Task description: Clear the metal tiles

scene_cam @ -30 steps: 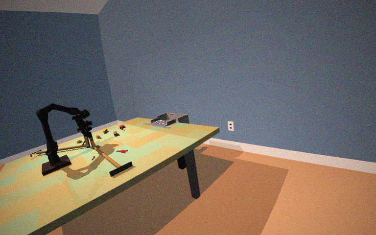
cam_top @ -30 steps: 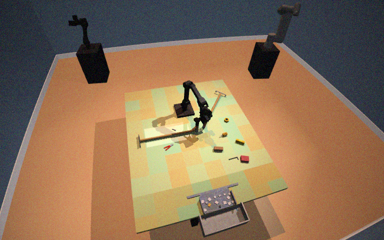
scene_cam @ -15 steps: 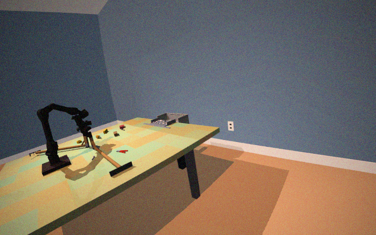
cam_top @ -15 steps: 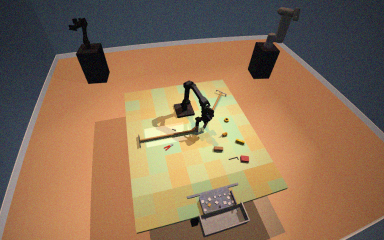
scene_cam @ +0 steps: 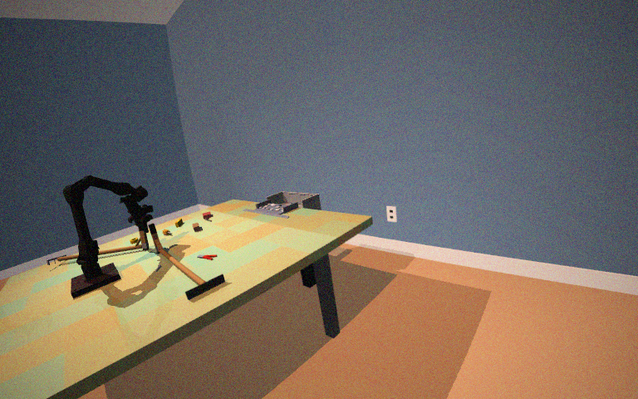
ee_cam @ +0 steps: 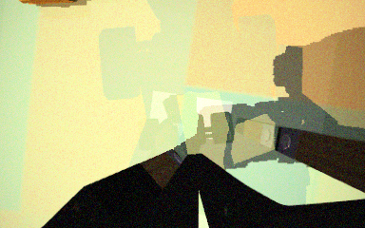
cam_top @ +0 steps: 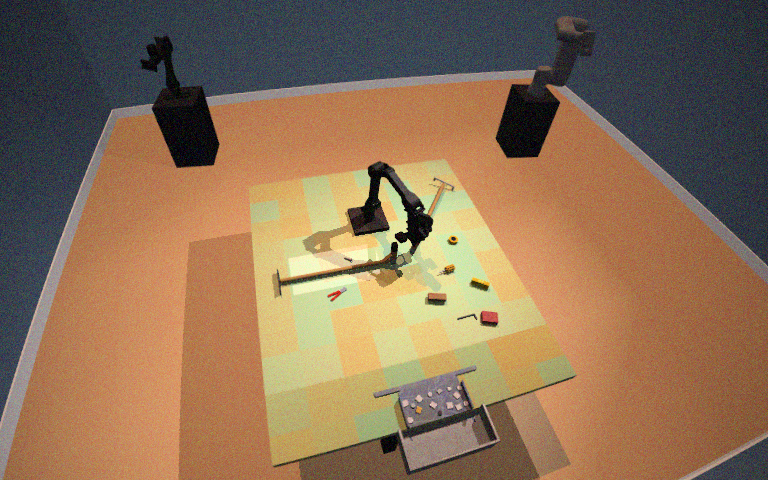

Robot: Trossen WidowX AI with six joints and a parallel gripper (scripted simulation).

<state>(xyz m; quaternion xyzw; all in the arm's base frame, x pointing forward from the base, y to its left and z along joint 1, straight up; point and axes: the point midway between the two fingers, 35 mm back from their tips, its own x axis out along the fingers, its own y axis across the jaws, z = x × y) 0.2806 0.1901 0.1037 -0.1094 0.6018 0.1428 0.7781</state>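
Observation:
The scraper with a solid dark blade (cam_top: 279, 281) (scene_cam: 205, 287) lies on the table; its wooden handle (cam_top: 334, 270) (scene_cam: 183, 268) ends in a raised dark grip (cam_top: 393, 252) (scene_cam: 152, 230). A second long tool has an open frame head (cam_top: 443, 183) (scene_cam: 56, 259); its handle (cam_top: 437, 199) runs under the arm. My gripper (cam_top: 416, 242) (scene_cam: 142, 229) (ee_cam: 195, 161) is closed on this second tool's grip, beside the scraper's grip end. Several pale tiles, one orange tile (cam_top: 419, 409) and a dark one (cam_top: 439, 413) lie on the steel plate (cam_top: 444, 398). The catch box (cam_top: 490, 425) (scene_cam: 310, 201) adjoins its far edge.
Red pliers (cam_top: 339, 292) (scene_cam: 207, 257) lie beside the scraper handle, with a small bolt (cam_top: 348, 259) on its other side. A yellow ring (cam_top: 453, 240), yellow driver (cam_top: 449, 268), yellow block (cam_top: 480, 283), brown block (cam_top: 436, 297), red block (cam_top: 489, 318) and hex key (cam_top: 467, 316) lie between arm and plate.

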